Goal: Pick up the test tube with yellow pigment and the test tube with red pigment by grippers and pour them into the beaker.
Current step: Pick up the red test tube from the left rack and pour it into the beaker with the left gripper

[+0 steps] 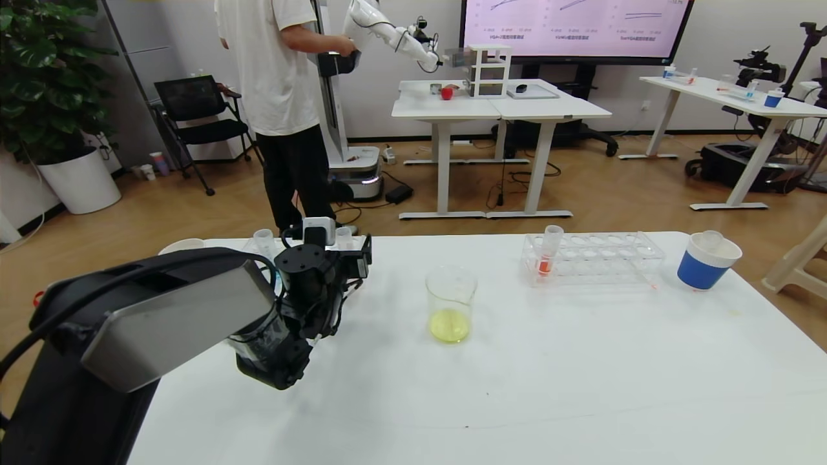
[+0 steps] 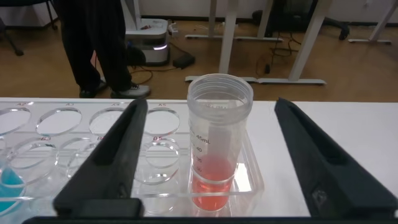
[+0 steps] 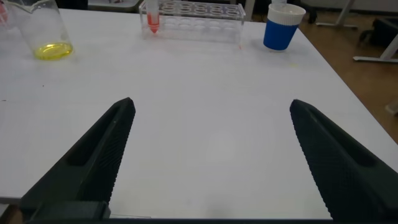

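Observation:
In the left wrist view, the test tube with red pigment point(image 2: 214, 149) stands upright in the end hole of a clear rack point(image 2: 93, 124), with salmon-red liquid at its bottom. My left gripper point(image 2: 211, 106) is open, with one finger on each side of the tube and neither touching it. In the head view, the left gripper point(image 1: 358, 258) is at the table's far left. The beaker point(image 1: 450, 303) stands mid-table with yellow liquid in it and also shows in the right wrist view point(image 3: 40, 31). My right gripper point(image 3: 211, 107) is open and empty above bare table. The yellow-pigment tube is not in view.
A second clear rack point(image 1: 601, 258) at the far right holds a tube with orange-red liquid point(image 1: 549, 255). A blue-and-white paper cup point(image 1: 707, 259) stands beside it. A tube with blue liquid point(image 2: 9, 180) sits in the left rack. A person stands behind the table.

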Action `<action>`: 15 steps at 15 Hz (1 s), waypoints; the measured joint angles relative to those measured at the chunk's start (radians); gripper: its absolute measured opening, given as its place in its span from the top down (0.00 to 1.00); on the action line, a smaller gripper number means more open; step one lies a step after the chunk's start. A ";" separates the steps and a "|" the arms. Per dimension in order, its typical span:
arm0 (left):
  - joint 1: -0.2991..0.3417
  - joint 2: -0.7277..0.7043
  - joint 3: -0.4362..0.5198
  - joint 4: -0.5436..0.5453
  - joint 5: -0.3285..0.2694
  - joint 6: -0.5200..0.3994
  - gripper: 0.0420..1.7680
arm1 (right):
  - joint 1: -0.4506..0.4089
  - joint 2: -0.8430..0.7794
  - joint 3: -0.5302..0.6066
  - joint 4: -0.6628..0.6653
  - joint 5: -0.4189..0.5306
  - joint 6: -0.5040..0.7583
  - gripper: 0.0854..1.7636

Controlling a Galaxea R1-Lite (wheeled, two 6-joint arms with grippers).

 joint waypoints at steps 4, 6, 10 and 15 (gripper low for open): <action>0.002 -0.003 0.001 -0.001 0.001 -0.003 0.80 | 0.000 0.000 0.000 0.000 0.000 0.000 0.02; 0.003 -0.008 0.004 -0.003 0.001 -0.002 0.74 | 0.000 0.000 0.000 0.000 0.000 0.000 0.02; 0.004 -0.041 0.006 0.010 -0.003 0.010 0.74 | 0.000 0.000 0.000 0.000 0.000 0.000 0.02; 0.028 -0.178 -0.029 0.160 -0.053 0.037 0.74 | 0.000 0.000 0.000 0.000 0.000 0.000 0.02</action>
